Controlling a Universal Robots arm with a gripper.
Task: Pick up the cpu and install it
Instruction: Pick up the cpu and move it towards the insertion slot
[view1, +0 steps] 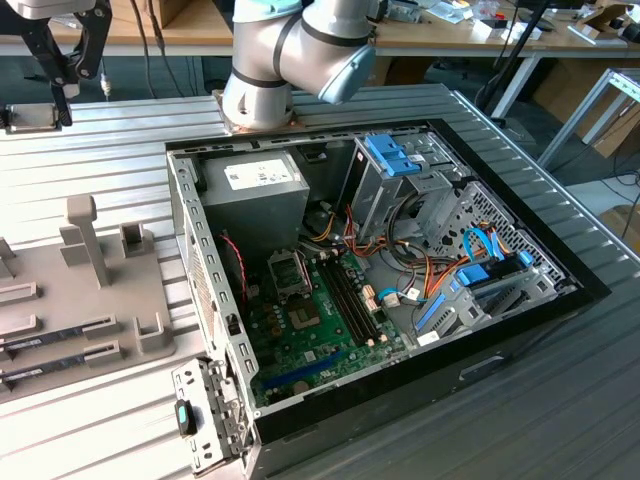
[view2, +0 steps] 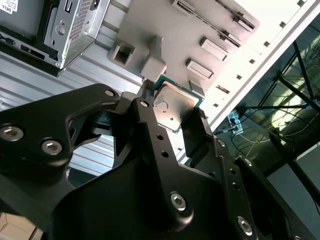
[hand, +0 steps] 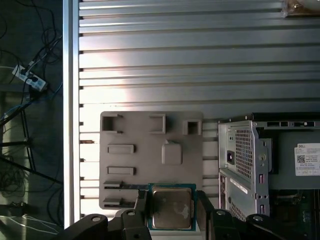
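While hanging over the grey tray, the end effector apparently clamps the cpu by its edges.

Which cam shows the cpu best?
First wrist view: the cpu faces the camera, its metal top whole between the fingers. Second wrist view shows it slanted, partly behind a finger. Exterior view: too small to tell.

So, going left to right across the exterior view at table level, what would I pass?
Grey holder tray → open computer case's metal side wall → green motherboard → bundle of coloured cables → case's black rim.
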